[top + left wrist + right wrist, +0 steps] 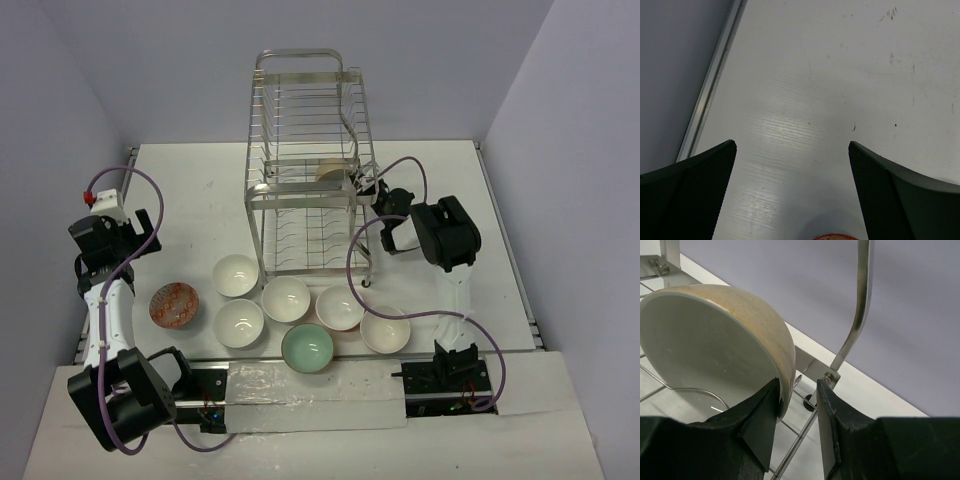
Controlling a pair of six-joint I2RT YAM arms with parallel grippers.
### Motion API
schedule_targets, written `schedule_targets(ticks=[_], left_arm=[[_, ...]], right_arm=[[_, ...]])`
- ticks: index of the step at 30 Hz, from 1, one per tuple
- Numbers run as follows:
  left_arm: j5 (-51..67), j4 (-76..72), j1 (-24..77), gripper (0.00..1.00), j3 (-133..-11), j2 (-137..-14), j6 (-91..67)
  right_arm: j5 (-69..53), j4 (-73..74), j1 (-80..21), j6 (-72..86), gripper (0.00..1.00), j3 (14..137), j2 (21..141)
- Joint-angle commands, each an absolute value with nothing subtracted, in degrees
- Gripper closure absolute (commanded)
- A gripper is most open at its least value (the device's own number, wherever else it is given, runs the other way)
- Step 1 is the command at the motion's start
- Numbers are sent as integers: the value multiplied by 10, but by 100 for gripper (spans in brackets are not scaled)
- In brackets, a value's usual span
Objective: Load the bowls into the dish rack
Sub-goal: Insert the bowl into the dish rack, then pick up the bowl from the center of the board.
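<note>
My right gripper (796, 385) straddles the rim of a beige-backed bowl (715, 335) standing on edge in the dish rack (305, 130). Its jaws are parted, with a gap showing at the outer wall. As I judge it, backing out crooked could hook the rim and roll the bowl off the thin wires, or clip the handle upright (860, 315). The glaze looks smooth and slippery, the wire bright and round. My left gripper (792, 145) hangs wide apart over the table (840, 75), beside the orange-red bowl (175, 304). Five white bowls (285, 298) and a mint green bowl (307, 349) sit before the rack.

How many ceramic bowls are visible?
8. Seven sit on the white table: one orange-red patterned bowl, five white bowls, one mint green bowl. One beige bowl stands in the silver wire dish rack.
</note>
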State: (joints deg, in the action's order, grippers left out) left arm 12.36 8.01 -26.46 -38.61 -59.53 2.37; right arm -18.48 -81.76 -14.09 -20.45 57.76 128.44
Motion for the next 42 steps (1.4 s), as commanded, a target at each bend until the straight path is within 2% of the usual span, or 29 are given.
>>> schedule_targets(ticks=[1,11,23,39,42], left_arm=[[143,66,-270,1,-382,-589,34],[148,68,-270,1,-381,-582,33],[163,75,-271,1,-383,-569,36],[188,77,-271,1,-384,-556,35],[197,77,-270,1,-384,-554,34]], right_arm=[[-180,-1010,-138,-216,57,558,1267],[-178,-1010,-132,-211,50,535,1231],[-172,-967,-121,-182,48,502,1147],[-200,-818,-91,-114,44,443,1004],[-203,-756,-73,-83,41,428,957]])
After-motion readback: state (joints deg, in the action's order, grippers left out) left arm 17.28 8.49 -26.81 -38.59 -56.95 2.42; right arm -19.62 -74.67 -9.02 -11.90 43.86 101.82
